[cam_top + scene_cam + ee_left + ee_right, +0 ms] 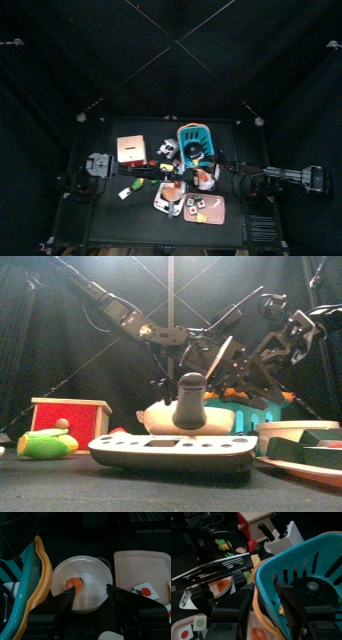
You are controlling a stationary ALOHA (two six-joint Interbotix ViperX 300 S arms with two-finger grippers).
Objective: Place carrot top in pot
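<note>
Carrot top in the pot, beneath the left claw.
Left claw (90,592) gapes wide, empty; the carrot top (75,585) lies in the white pot (93,564) just below, apparently light, stiff and smooth.

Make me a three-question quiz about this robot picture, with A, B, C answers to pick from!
1. Where is the orange carrot top?
A. Inside the white pot
B. On the pink tray
C. In the teal basket

2. What colour is the basket by the right gripper?
A. Red
B. Teal
C. White

3. How do the jaws of the left gripper stand?
A. Shut on the carrot top
B. Shut on nothing
C. Open, above the pot

Answers:
1. A: the left wrist view shows the orange piece lying on the pot's white inside.
2. B: the right wrist view shows teal slotted walls.
3. C: the two jaws stand wide apart either side of the pot, with nothing between them.
</note>
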